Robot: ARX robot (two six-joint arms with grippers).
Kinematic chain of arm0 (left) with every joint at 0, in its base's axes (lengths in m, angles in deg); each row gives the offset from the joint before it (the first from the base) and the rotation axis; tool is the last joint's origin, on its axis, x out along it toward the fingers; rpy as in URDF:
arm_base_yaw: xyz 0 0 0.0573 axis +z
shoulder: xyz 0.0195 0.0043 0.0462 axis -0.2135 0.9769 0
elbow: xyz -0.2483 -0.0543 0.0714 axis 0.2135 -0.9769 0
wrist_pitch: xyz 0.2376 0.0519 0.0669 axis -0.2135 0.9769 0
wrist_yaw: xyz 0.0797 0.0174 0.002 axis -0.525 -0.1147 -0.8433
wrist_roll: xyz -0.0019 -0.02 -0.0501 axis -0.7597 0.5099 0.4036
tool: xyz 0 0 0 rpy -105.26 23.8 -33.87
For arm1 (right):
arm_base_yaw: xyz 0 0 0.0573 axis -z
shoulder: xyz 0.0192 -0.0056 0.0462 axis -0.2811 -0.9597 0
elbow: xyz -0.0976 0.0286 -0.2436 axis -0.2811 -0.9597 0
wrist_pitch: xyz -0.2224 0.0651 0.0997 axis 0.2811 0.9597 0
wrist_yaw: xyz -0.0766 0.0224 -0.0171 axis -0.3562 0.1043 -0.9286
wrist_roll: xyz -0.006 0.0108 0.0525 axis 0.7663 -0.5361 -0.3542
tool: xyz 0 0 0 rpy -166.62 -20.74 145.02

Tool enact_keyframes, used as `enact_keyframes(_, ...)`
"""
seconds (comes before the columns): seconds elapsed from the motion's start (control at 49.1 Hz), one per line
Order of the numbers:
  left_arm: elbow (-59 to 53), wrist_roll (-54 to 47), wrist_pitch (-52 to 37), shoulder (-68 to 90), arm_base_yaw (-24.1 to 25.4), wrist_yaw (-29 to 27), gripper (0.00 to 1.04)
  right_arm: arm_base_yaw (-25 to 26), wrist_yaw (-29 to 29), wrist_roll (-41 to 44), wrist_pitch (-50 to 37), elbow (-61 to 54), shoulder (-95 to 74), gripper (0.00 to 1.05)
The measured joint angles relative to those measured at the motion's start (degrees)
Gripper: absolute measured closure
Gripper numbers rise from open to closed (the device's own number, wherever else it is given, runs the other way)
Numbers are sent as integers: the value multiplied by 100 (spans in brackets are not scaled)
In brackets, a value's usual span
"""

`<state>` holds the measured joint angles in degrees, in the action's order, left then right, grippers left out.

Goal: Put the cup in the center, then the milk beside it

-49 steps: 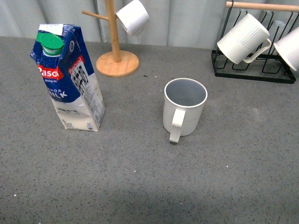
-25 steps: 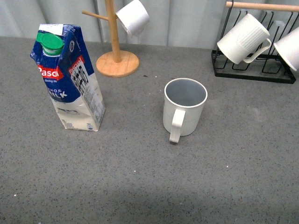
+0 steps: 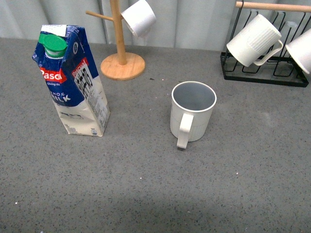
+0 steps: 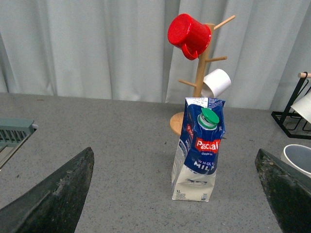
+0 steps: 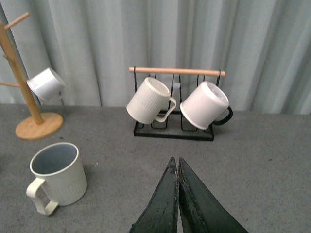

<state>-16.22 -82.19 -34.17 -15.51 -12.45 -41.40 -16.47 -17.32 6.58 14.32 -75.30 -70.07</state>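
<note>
Milk carton [image 3: 73, 82], blue-and-white gable-top cardboard, and ribbed cream ceramic cup [image 3: 192, 114], one each, stand apart on speckled grey counter [image 3: 146, 189]; we see left tool [image 4: 173, 150] wide, right tool [image 5: 176, 161] pinched together.

Place: kitchen-style test setup
Backdrop: pale curtain [image 3: 194, 24], frame top
Surface: grey speckled table [image 3: 146, 184]
Props: wooden mug tree [image 3: 122, 66], wire mug rack [image 3: 265, 80]

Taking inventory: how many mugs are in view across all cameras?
5: the cup stands on the table; a red mug and a white mug hang on the wooden tree; a ribbed mug and a smooth mug hang on the black rack. Others may be hidden.
</note>
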Motion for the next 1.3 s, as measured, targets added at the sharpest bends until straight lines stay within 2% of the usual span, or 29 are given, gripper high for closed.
enact_keyframes(0.347,0,0,0,0,0,7,7,0,0,7,85,0,243,102)
enact_keyframes(0.428,0,0,0,0,0,7,7,0,2,4,85,0,243,90)
enact_keyframes(0.55,0,0,0,0,0,7,7,0,0,2,85,0,243,67)
enact_keyframes(0.775,0,0,0,0,0,7,7,0,0,2,85,0,247,35)
enact_keyframes(0.897,0,0,0,0,0,7,7,0,0,2,85,0,247,8)
enact_keyframes(1.182,4,2,7,7,-4,-35,7,0,0,0,85,0,247,9)
enact_keyframes(1.244,127,96,155,605,-136,-966,7,0,0,0,85,0,247,9)
enact_keyframes(1.264,133,138,15,881,-90,-1088,7,0,-2,-2,85,0,247,9)
enact_keyframes(1.305,142,160,-509,1580,70,-990,7,0,0,0,85,0,251,9)
